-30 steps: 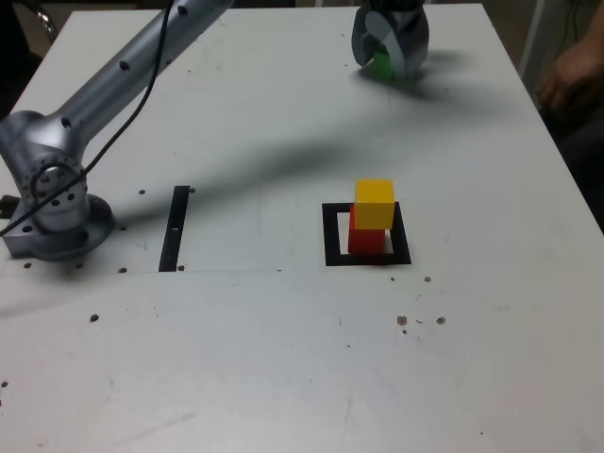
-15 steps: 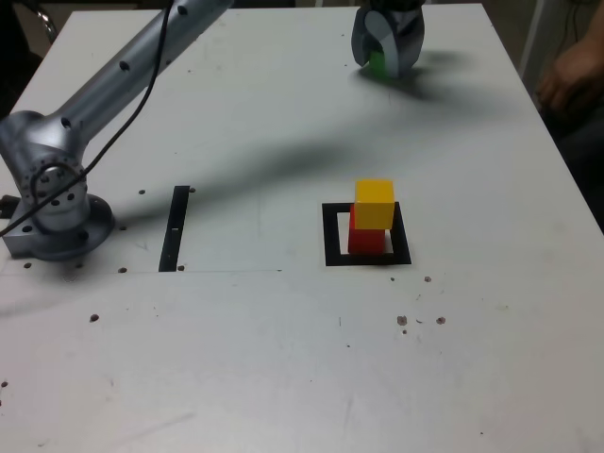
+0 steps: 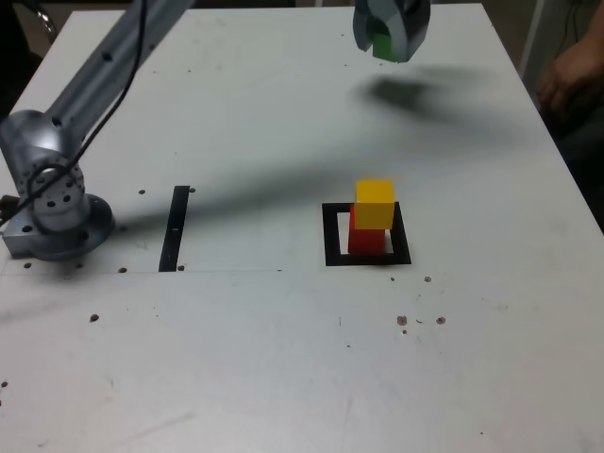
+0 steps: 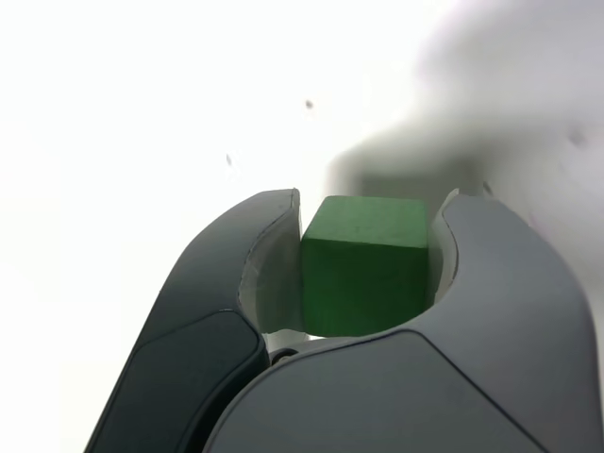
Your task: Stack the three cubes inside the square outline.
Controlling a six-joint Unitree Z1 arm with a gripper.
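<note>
A yellow cube (image 3: 375, 205) rests on a red cube (image 3: 365, 237) inside the black square outline (image 3: 332, 236) near the table's middle in the exterior view. The green cube (image 3: 382, 43) is clamped between the jaws of my gripper (image 3: 388, 38), which hangs above the table's far edge, well beyond the stack. In the wrist view the green cube (image 4: 365, 263) fills the gap of the gripper (image 4: 370, 215), and both jaws press its sides. The gripper's shadow lies on the table below it.
A thin black strip (image 3: 175, 227) lies at the exterior view's left of the outline. The arm's grey base (image 3: 52, 212) stands at the left edge. A person's hand (image 3: 571, 71) rests beyond the table's right edge. Small dark specks dot the white table (image 3: 283, 359).
The gripper closed on the green cube at the far edge, then lifted it off the table. The yellow-on-red stack has not moved.
</note>
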